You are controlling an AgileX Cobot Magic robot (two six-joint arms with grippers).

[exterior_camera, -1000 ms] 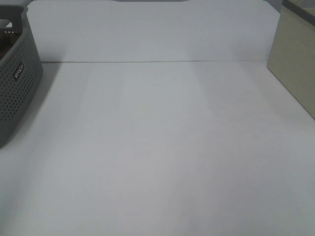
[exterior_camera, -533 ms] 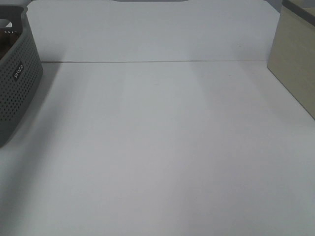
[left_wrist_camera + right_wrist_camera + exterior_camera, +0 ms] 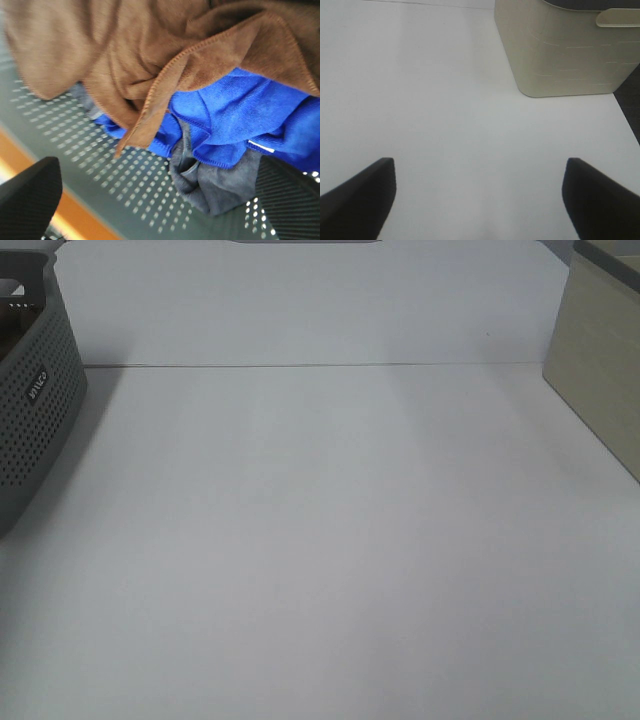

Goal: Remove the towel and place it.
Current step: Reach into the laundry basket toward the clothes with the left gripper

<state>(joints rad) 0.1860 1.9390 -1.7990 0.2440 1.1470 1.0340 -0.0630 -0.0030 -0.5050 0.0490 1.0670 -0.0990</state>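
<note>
White table (image 3: 330, 540) under flat light, white back panel (image 3: 300, 300), grey perforated basket (image 3: 30, 430) far left, beige bin (image 3: 600, 370) far right, brown towel (image 3: 150, 45) crumpled in the basket over blue cloth (image 3: 235, 115), left gripper (image 3: 160, 210) spread wide above it, right gripper (image 3: 480, 200) spread wide over the table.
</note>
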